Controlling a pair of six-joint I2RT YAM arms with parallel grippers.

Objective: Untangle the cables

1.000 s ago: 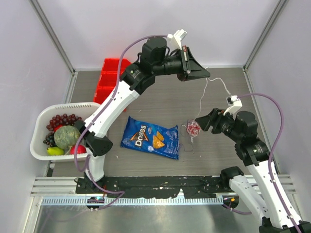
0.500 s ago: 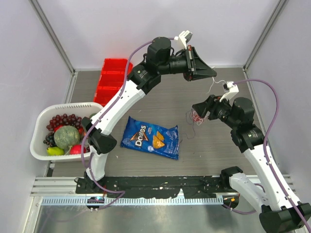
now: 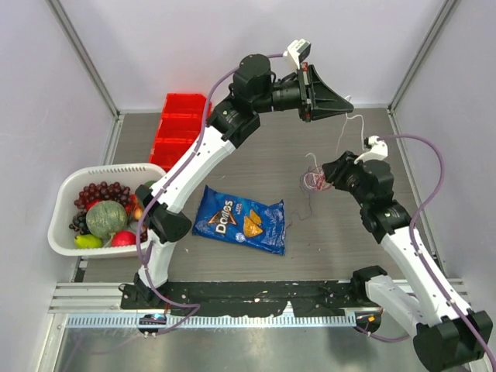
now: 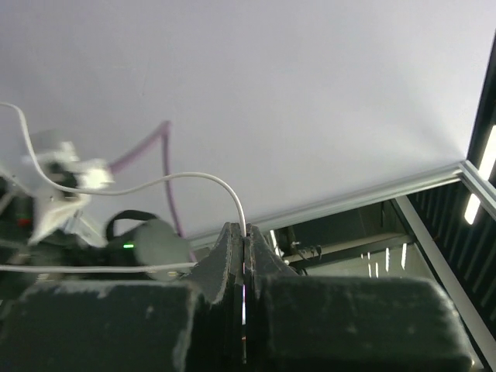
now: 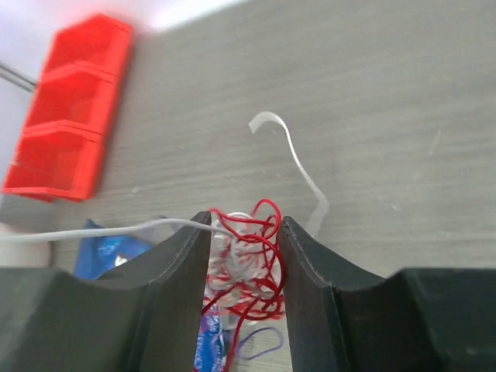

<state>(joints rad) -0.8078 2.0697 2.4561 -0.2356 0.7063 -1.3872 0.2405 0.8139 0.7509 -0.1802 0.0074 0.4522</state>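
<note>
The left pincer [image 4: 244,232] pinches one white cord [image 4: 194,174] high above the desk [image 3: 256,167], while the right pincer [image 5: 246,226] clamps the red-and-white cable tangle [image 5: 240,263].

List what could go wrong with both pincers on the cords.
1. The left pincer nips the white cord only at its very tips; it may slip out.
2. The right pincer clamps the whole red-and-white tangle, so pulling could tighten the knot instead of freeing the cord.
</note>
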